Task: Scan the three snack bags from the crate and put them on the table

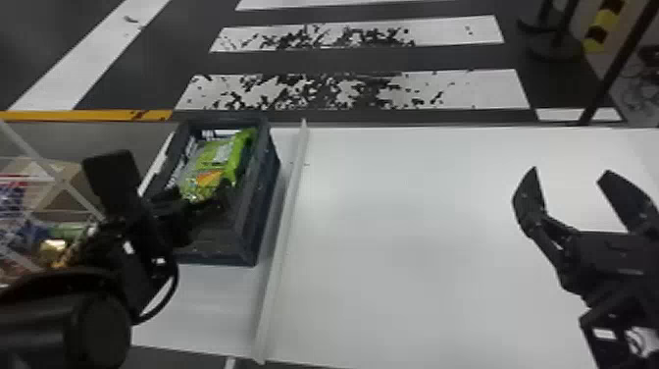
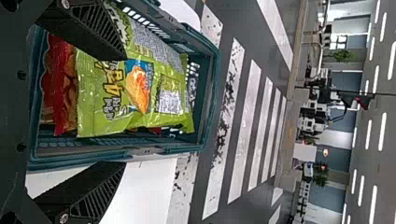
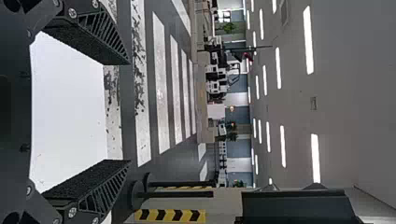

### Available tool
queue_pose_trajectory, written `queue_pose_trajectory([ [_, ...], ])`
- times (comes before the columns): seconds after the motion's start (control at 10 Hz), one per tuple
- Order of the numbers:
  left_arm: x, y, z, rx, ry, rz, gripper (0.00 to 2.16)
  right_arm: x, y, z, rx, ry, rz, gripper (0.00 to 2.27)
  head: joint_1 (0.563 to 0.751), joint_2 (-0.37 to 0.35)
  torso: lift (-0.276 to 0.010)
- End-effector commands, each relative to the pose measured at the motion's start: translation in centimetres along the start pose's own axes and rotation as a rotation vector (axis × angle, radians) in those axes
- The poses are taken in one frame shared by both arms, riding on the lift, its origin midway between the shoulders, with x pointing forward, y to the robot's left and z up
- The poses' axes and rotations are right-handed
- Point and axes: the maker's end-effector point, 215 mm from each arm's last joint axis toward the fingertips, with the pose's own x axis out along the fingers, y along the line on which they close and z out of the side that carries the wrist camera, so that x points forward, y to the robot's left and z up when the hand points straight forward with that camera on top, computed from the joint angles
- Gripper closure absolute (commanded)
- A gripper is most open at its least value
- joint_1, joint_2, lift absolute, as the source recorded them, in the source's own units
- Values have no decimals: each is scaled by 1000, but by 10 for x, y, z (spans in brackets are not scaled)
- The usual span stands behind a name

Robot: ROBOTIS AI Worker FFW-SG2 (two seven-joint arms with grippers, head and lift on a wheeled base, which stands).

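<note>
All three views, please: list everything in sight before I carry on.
crate: one, dark blue-green, table's left part
green snack bag: one, in the crate
red snack bag: at least one, in the crate beside the green one
table: one, white, before the robot
ridge: one, white, right of the crate
packages: several, mixed colours, far left
floor stripes: several, white, beyond the table
posts: at least two, black, beyond the table's right
ceiling lights: many, white, overhead
left gripper: one, black, open at the crate
right gripper: one, black, open above the table's right
</note>
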Motion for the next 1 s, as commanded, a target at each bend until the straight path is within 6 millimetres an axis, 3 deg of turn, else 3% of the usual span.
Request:
queue_pose_trajectory([
  [0.0, 19, 9, -5, -14, 23, 14, 76, 1, -1, -4, -6, 6, 0, 140, 695, 164, -94],
  [0.2, 46, 20, -10, -39, 51, 17, 76, 4, -4, -8, -16, 9, -5, 140, 695, 172, -94],
  [0.5, 79, 20, 18, -68, 32, 16, 80, 7, -6, -16, -30, 20, -7, 140, 695, 173, -94],
  [0.7, 100, 23, 9, -83, 72, 25, 80, 9, -13, -21, -41, 26, -23, 140, 695, 172, -94],
  [0.9, 107, 28, -7, -80, 109, 34, 107, 9, -14, -22, -48, 25, -26, 140, 695, 167, -94],
])
